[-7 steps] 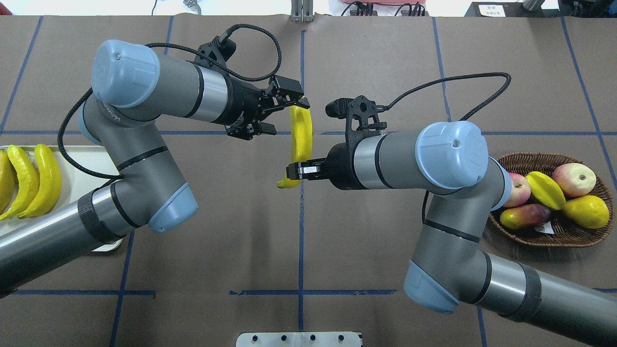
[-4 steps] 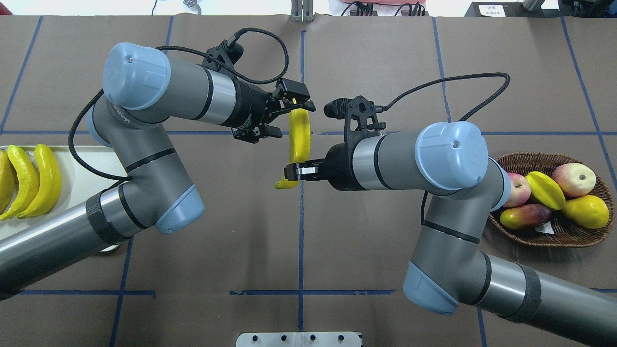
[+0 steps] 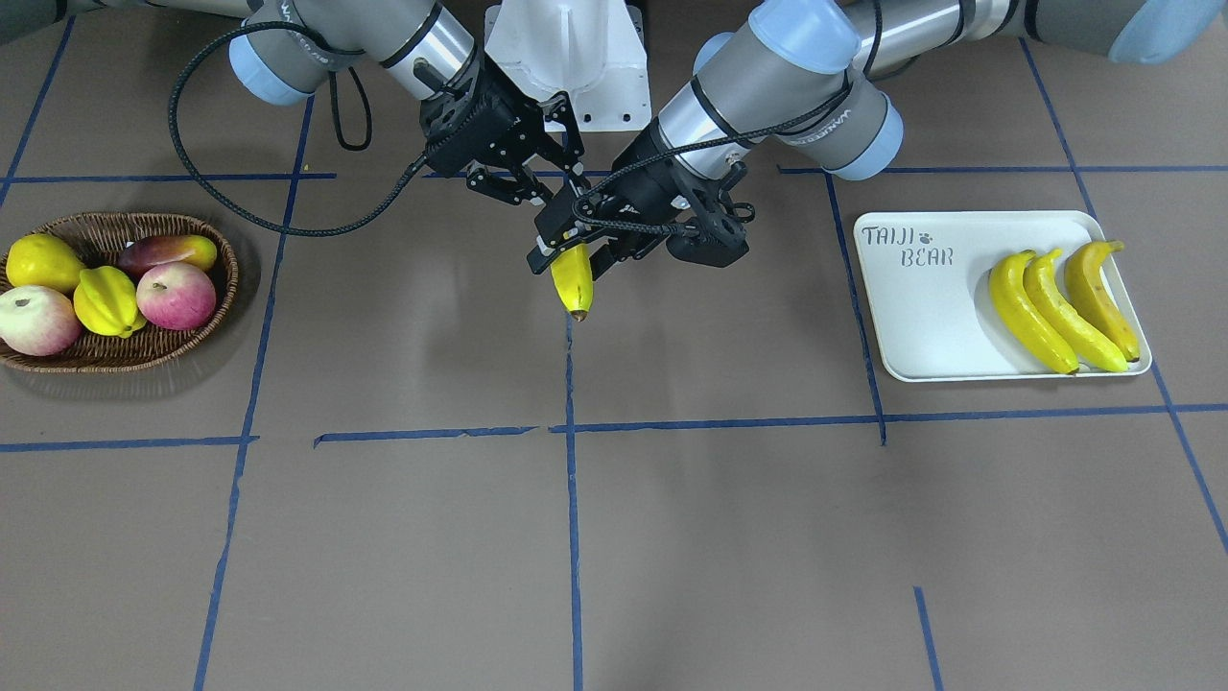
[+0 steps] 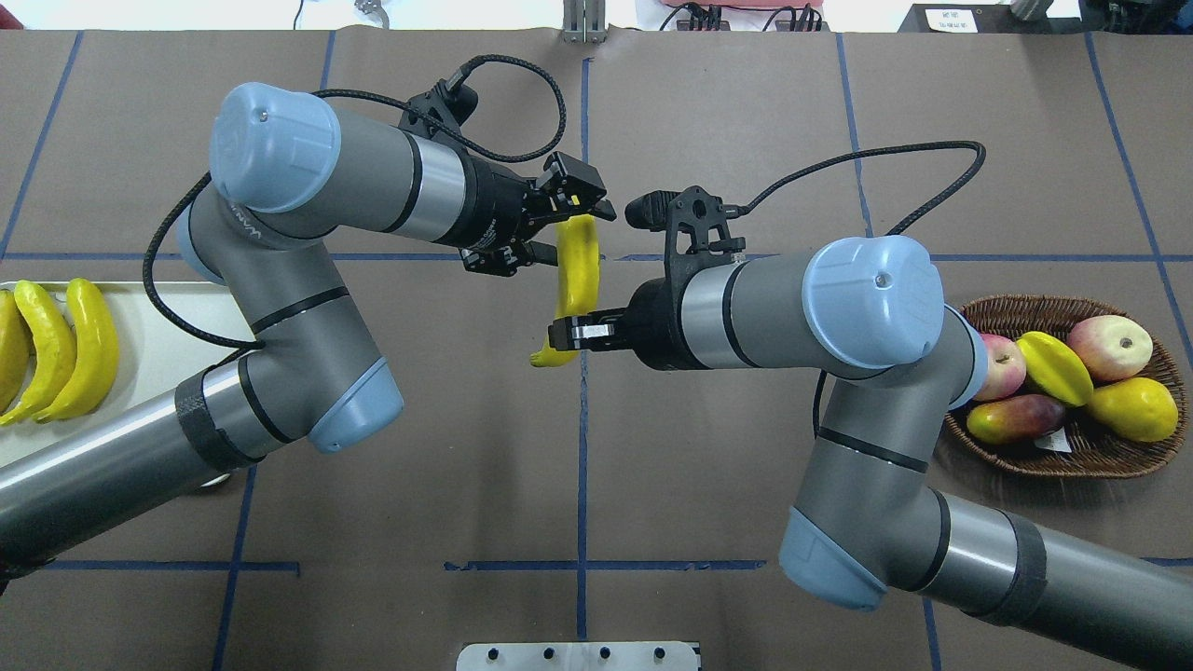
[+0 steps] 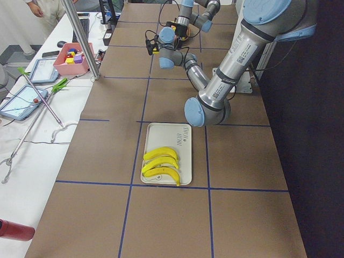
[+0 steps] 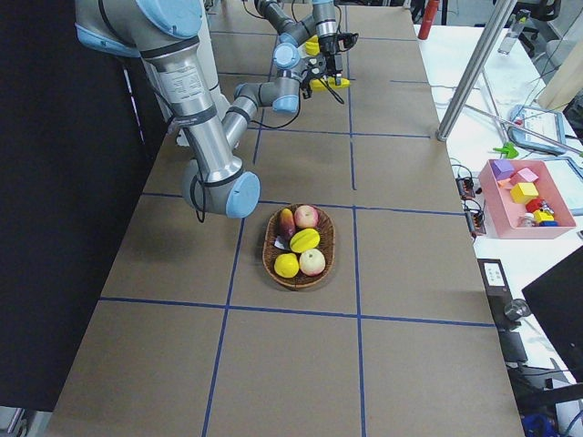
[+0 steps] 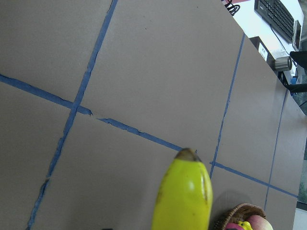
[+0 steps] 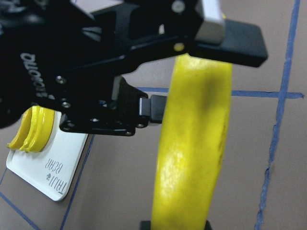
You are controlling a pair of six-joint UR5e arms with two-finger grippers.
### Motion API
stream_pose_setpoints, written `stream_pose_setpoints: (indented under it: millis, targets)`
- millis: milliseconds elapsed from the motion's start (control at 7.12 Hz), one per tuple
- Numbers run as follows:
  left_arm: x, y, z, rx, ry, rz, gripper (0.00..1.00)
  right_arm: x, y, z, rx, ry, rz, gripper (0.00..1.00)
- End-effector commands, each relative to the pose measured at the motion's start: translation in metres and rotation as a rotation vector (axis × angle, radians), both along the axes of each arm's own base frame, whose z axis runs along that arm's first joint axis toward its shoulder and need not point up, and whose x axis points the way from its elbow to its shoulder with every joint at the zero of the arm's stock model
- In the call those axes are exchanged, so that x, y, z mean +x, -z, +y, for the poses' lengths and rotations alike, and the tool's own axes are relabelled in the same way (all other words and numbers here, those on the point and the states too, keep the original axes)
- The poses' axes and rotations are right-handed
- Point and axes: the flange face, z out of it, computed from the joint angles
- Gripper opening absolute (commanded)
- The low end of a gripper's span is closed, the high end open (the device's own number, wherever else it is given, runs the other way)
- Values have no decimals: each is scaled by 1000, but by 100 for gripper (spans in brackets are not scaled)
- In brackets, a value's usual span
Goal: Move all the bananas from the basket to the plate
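One yellow banana (image 4: 578,270) hangs in the air over the table's middle. My right gripper (image 4: 565,334) is shut on its near end. My left gripper (image 4: 573,228) is open, its jaws straddling the banana's far end; the right wrist view shows the banana (image 8: 192,143) between the left gripper's black fingers (image 8: 153,108). The brown tip shows in the left wrist view (image 7: 184,191). Three bananas (image 3: 1055,297) lie side by side on the white "TAIJI BEAR" plate (image 3: 911,317), at the left in the overhead view (image 4: 168,335). The wicker basket (image 4: 1072,461) holds no banana that I can see.
The basket (image 3: 115,360) holds two apples, a starfruit (image 3: 106,299), a yellow pear and a reddish mango. My left forearm passes over the plate's near corner in the overhead view. Blue tape lines cross the brown table cover.
My left gripper has moved right, up to the banana's far end, still open. The right gripper and banana have barely moved.
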Motion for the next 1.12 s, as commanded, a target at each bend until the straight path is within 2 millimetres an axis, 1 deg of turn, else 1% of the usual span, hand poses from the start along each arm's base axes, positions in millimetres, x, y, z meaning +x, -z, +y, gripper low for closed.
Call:
stream_pose_setpoints:
  millis: [0, 140, 281, 421, 702, 983]
  targets:
    - [1, 1, 1, -30, 2, 8, 30, 0, 0, 0, 0, -1, 0, 1]
    - [0, 1, 0, -29, 6, 8, 5, 0, 0, -1, 0, -3, 0, 1]
    - [0, -1, -1, -32, 8, 4, 0, 0, 0, -1, 0, -3, 0, 4]
    - [0, -1, -1, -33, 8, 3, 0, 2, 2, 0, 1, -1, -6, 14]
    - [0, -2, -1, -34, 8, 2, 0, 6, 3, -3, -4, -5, -3, 97]
    - [0, -8, -2, -36, 9, -8, 0, 21, 2, -15, -22, 25, 10, 98]
